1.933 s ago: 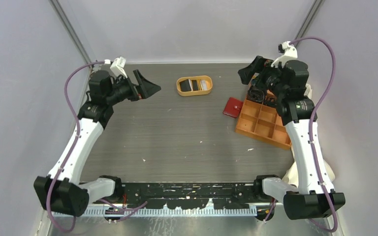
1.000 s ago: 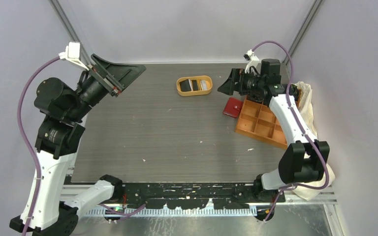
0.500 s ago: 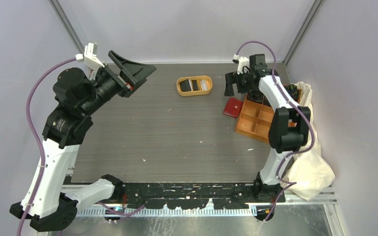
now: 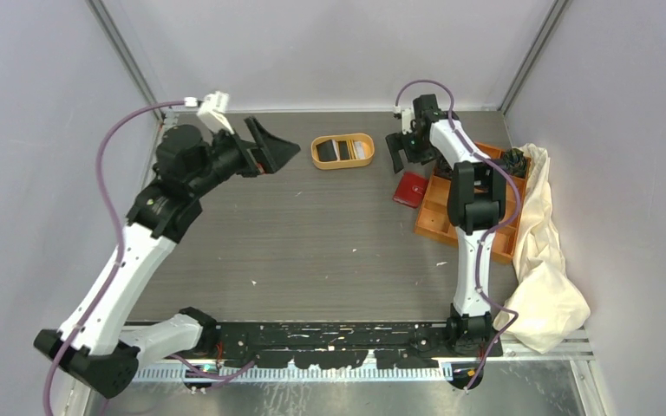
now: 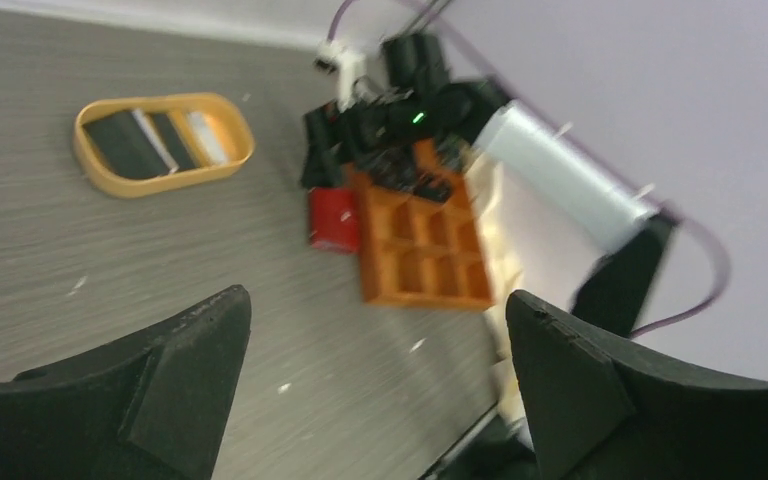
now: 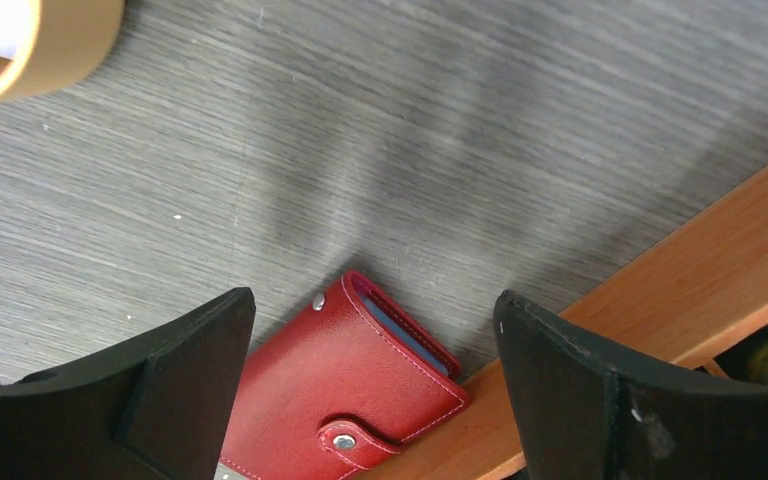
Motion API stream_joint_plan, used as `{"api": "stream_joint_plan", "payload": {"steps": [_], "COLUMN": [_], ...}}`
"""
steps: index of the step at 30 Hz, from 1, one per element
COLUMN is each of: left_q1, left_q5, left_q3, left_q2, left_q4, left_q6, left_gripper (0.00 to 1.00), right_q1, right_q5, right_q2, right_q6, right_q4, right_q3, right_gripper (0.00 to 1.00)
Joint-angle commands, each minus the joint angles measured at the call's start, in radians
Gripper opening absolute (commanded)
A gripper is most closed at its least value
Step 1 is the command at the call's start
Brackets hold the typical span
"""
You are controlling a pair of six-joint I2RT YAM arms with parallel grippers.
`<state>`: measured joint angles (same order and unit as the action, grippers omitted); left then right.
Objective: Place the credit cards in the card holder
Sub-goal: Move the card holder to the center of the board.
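While both claws stand open and hold nothing, the grey counter (image 4: 312,243) carries, from largest to smallest: a cream cloth (image 4: 542,260) at the right edge; an orange compartment box (image 4: 464,217); an orange oval tray (image 4: 342,151) holding the credit cards (image 4: 336,151); and the closed red card holder (image 6: 345,400), touching the box. The right claw (image 4: 401,149) hangs just above the card holder; the left claw (image 4: 269,152) is well apart. No writing is legible.

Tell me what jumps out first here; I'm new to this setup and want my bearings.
The small red folding wallet lies shut on the grey table, against the orange compartment box, with the open right gripper above it. Farther back sits an orange oval tray holding black and whitish cards. The left gripper hangs open over the table's left side.
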<state>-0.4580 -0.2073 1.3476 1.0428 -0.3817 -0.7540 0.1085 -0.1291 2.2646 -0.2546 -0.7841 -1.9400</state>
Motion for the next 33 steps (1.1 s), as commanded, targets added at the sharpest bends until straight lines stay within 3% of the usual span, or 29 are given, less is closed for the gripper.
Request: {"api": "stream_joint_plan", "payload": {"steps": [1,8,14,21,24,28,31,33], "left_q1": [0.034,0.039,0.039,0.045,0.056,0.069,0.076,0.077], "left_q5": [-0.121,0.045,0.0,-0.022,-0.035,-0.047,-0.042,-0.032], "left_q3": [-0.078,-0.155,-0.17,-0.179,-0.183,-0.187,-0.194,-0.199], "left_q2": [0.051,0.076,0.099,0.107,0.102,0.1,0.096,0.095], "left_q4": [0.155,0.122,0.143,0.157,0.166,0.175,0.179,0.182], "left_q6": [0.322,0.527,0.521,0.502,0.487,0.473,0.473,0.476], "left_gripper": [0.95,0.95,0.95,0.95,0.94,0.94,0.94,0.94], "right_q1": [-0.002,-0.006,-0.007,0.038,0.104,0.257,0.378,0.414], "right_q5": [0.005,-0.123,-0.122,-0.247,-0.293,-0.369,-0.426,-0.475], "right_q2": [-0.008,-0.034,-0.069,-0.188,-0.265,-0.345,-0.371,-0.378], "right_q6": [0.002,-0.026,-0.054,-0.018,0.046,0.102,0.071,0.032], "right_q4": [-0.033,-0.107,-0.125,-0.074,-0.015,0.059,0.05,0.005], "right_q3": [-0.039,0.014,0.104,0.3,0.422,0.548,0.539,0.509], "right_gripper": [0.93,0.77,0.67,0.28,0.22,0.24,0.53,0.67]}}
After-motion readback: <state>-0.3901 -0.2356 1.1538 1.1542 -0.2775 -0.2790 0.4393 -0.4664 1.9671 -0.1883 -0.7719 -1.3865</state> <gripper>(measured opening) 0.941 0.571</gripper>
